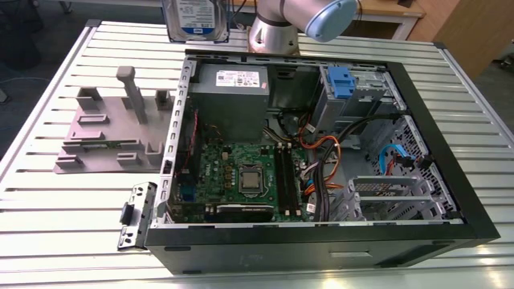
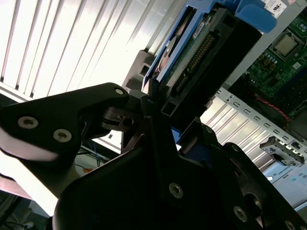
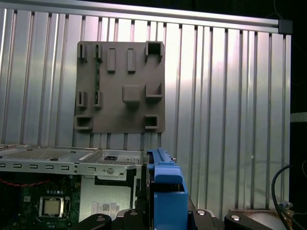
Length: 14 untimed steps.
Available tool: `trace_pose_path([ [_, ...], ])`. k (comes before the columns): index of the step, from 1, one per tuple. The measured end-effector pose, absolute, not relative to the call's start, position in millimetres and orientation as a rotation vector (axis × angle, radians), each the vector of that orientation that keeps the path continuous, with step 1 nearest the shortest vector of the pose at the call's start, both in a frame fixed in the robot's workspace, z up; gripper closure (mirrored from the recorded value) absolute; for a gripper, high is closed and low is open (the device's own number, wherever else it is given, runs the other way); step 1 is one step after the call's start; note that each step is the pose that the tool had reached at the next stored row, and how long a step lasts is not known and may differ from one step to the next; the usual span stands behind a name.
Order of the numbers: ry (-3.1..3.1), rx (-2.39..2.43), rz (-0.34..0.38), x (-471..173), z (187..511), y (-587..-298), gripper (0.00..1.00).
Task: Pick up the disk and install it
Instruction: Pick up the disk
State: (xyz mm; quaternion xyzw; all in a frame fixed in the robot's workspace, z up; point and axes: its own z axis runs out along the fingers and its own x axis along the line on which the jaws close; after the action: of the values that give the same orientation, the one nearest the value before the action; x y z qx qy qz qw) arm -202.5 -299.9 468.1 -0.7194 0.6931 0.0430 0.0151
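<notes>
The disk (image 1: 194,19), silver with a white-and-blue label and a blue bracket, hangs upright in the air above the far edge of the table, beyond the far corner of the open computer case (image 1: 418,150) on the exterior view's left. In the second wrist view the disk (image 2: 204,50) shows edge-on, with its green board and connector, and my gripper (image 2: 168,112) is shut on it, black fingers (image 2: 151,98) against its sides. In the first wrist view the disk's blue bracket (image 3: 165,184) rises between the gripper's black parts, above the slatted table.
The case lies open on the slatted metal table (image 1: 48,205), with a motherboard (image 1: 241,174), a grey metal box with a white sticker (image 1: 233,90), loose cables and a drive bay holding a blue bracket (image 1: 341,81). A grey plastic stand with upright posts (image 1: 112,129) sits beside it; a small silver bracket (image 1: 136,214) is nearer.
</notes>
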Motion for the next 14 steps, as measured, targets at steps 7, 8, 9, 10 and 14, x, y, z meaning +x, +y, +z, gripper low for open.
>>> trace_pose_path([
  [7,2.157,-2.239,0.134,-202.2,467.1,-300.9,0.64],
  [8,2.157,-2.239,0.134,-202.2,467.0,-301.1,0.64],
  [9,2.157,-2.239,0.134,-202.2,467.0,-301.4,0.64],
  [10,2.157,-2.239,0.134,-202.2,467.0,-301.6,0.64],
  [14,2.157,-2.239,0.134,-202.2,467.0,-303.2,0.64],
])
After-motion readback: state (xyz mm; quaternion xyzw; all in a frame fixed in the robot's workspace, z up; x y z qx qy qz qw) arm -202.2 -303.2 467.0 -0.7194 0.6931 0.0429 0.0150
